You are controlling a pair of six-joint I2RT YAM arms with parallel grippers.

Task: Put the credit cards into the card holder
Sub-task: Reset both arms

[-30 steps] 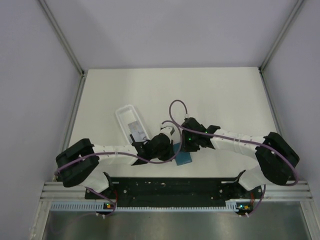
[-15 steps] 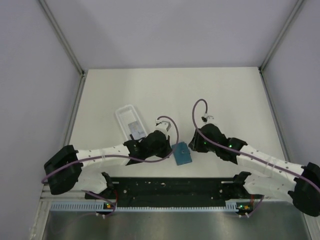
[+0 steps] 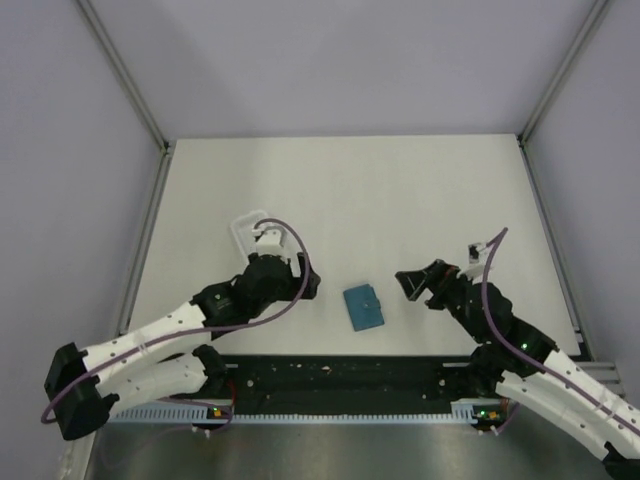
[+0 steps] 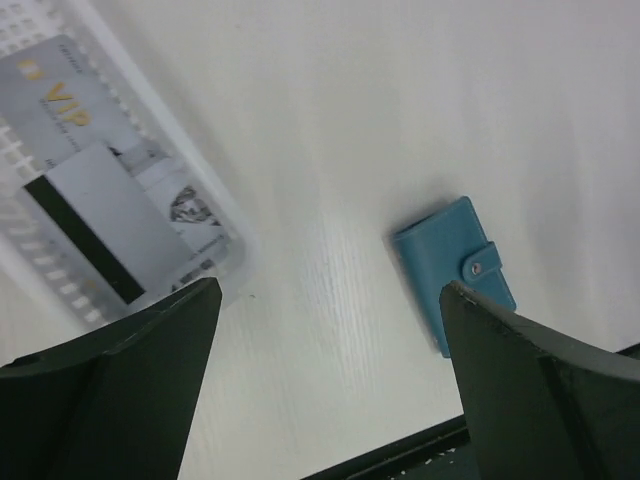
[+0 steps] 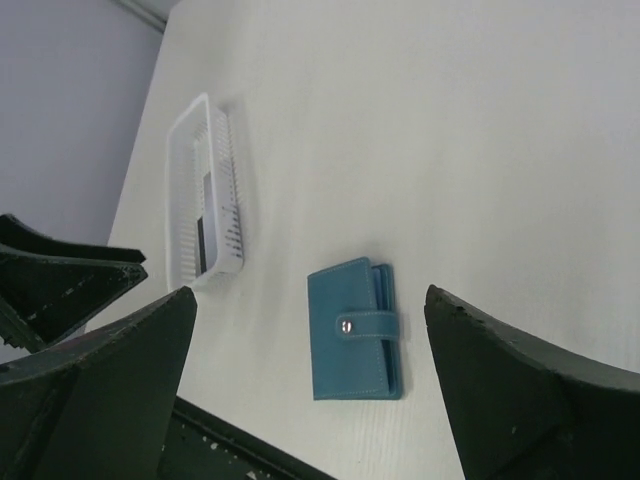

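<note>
1. I am looking down on a pale worktop (image 3: 400,190). My landmark is the card holder (image 3: 364,306), a small teal wallet lying flat and folded shut, its snap tab across the front.
2. The card holder sits near the worktop's near edge, just beyond the black rail (image 3: 340,375) that carries both arm bases. Bare worktop surface shows on all four of its sides.
3. The left gripper (image 3: 305,285) is to the left of the card holder and apart from it. In its wrist view the left gripper (image 4: 330,300) has its jaws spread wide with nothing between them, and the card holder (image 4: 455,270) lies by the right finger, untouched.
4. The right gripper (image 3: 408,285) is to the right of the card holder, also apart. From its wrist camera the right gripper (image 5: 310,295) is fully spread and holds nothing, and the card holder (image 5: 355,342) lies between the two fingers, below them.
5. A white slotted tray (image 3: 243,228) lies left of and beyond the card holder, well apart, partly hidden under the left arm.
6. The credit cards (image 4: 95,200) lie flat inside the tray (image 4: 215,215), overlapping; one shows a dark stripe.
7. Beyond the card holder, open worktop runs back to the rear wall.
</note>
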